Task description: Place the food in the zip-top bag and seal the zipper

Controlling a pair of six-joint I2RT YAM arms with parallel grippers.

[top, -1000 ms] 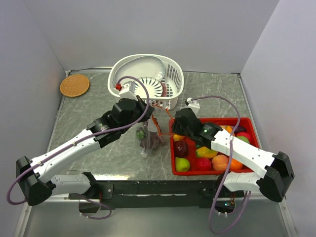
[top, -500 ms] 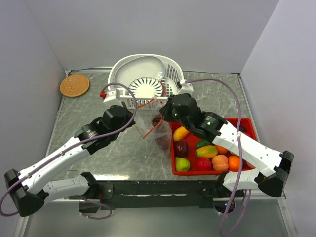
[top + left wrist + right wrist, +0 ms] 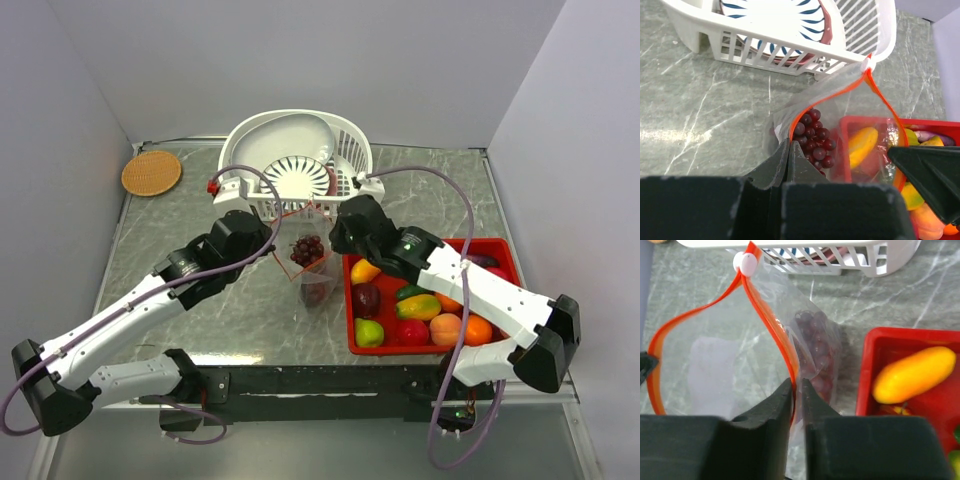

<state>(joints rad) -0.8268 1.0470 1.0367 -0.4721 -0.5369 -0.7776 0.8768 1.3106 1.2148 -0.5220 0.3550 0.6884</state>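
Note:
The clear zip-top bag (image 3: 308,262) hangs open between my two grippers, in front of the white basket. Purple grapes (image 3: 306,249) lie inside it, also seen in the left wrist view (image 3: 814,138). My left gripper (image 3: 272,250) is shut on the left side of the orange-red zipper (image 3: 800,118). My right gripper (image 3: 336,243) is shut on the right side of the zipper (image 3: 771,325). The white slider (image 3: 744,260) sits at the far end of the mouth. The rest of the food (image 3: 425,308) lies in the red tray.
The red tray (image 3: 502,256) stands at the right, a small gap from the bag's side. The white slotted basket (image 3: 352,160) with a plate stands just behind the bag. A round woven coaster (image 3: 152,172) lies at the far left.
Both grippers pulled the bag's mouth open. The left gripper moved left and to the front, the right gripper moved left toward the basket. The grapes now show inside the open mouth.

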